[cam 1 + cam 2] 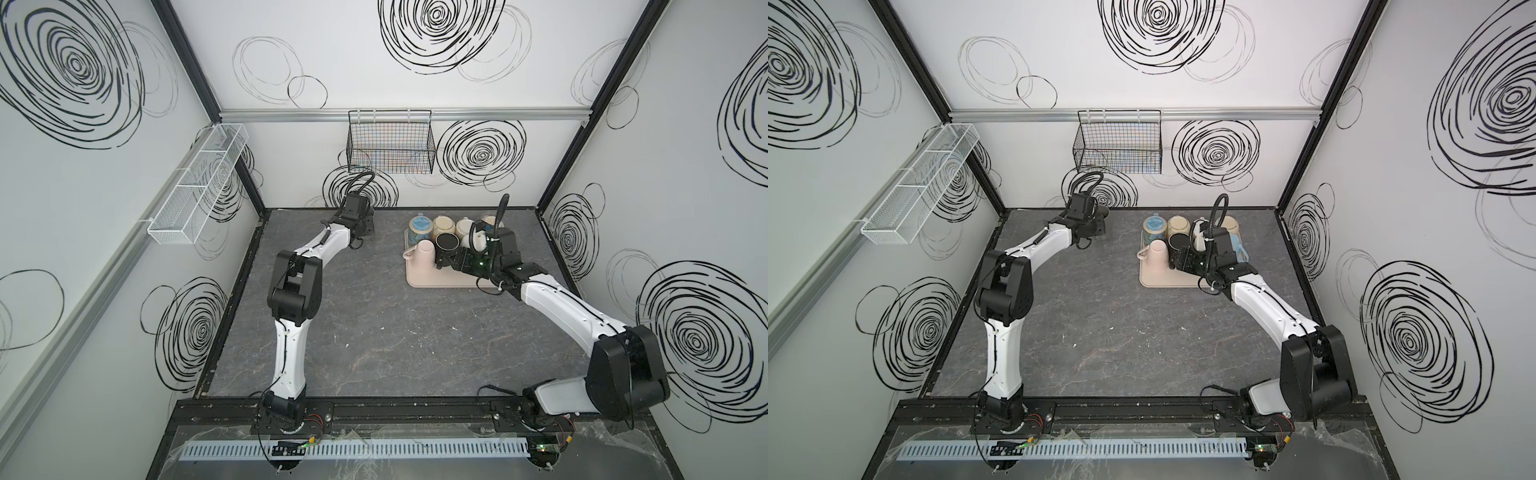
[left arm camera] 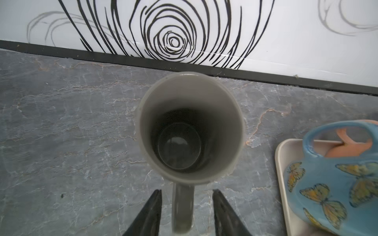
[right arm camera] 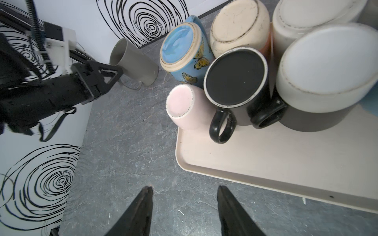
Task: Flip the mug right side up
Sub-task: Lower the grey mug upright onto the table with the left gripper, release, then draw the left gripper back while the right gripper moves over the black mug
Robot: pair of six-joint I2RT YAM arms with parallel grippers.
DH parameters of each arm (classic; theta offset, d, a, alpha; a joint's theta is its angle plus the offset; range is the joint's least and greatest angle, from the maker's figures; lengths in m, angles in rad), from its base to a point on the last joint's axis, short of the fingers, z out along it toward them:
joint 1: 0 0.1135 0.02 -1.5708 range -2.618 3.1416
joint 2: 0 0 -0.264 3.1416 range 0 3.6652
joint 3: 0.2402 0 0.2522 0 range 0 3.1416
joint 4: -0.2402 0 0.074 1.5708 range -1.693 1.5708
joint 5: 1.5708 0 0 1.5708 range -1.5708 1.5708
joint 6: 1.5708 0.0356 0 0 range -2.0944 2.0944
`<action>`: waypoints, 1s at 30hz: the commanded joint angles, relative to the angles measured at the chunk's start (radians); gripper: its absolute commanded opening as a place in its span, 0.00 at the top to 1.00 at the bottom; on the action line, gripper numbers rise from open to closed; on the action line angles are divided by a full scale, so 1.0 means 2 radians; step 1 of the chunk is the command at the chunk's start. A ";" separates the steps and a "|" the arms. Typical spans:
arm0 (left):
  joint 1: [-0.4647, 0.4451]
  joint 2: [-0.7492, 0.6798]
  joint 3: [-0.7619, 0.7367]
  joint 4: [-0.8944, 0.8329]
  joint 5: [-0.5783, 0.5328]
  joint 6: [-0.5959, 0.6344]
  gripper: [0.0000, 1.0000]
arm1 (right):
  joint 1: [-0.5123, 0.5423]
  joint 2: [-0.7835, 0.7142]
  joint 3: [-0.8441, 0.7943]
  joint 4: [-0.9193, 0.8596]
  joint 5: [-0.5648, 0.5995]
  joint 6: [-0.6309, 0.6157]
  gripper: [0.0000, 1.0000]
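A grey mug (image 2: pixel 190 126) stands on the dark marbled table near the back wall with its mouth up; the left wrist view looks straight down into it. Its handle (image 2: pixel 182 208) lies between the jaws of my left gripper (image 2: pixel 187 192), which is open with a gap on each side of the handle. The right wrist view shows the same mug (image 3: pixel 135 63) just beyond the left gripper's fingertips (image 3: pixel 114 73). My right gripper (image 3: pixel 185 189) is open and empty above bare table beside the tray; in both top views it hangs over the tray's front (image 1: pixel 442 259) (image 1: pixel 1177 259).
A beige tray (image 3: pixel 266 159) right of the grey mug carries several upside-down mugs: a blue butterfly mug (image 3: pixel 184 47), a pink one (image 3: pixel 180 104), a black one (image 3: pixel 235 77) and cream ones (image 3: pixel 239 22). A black wire basket (image 1: pixel 390 143) hangs on the back wall.
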 commanded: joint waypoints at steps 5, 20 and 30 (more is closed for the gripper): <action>-0.001 -0.123 -0.107 0.075 0.014 0.000 0.53 | -0.001 0.038 0.065 -0.095 0.082 -0.039 0.45; -0.073 -0.343 -0.419 0.151 0.010 -0.037 0.50 | 0.045 0.163 0.187 -0.167 0.135 -0.032 0.44; -0.104 -0.393 -0.485 0.127 0.005 -0.045 0.49 | 0.056 0.217 0.223 -0.180 0.161 -0.017 0.42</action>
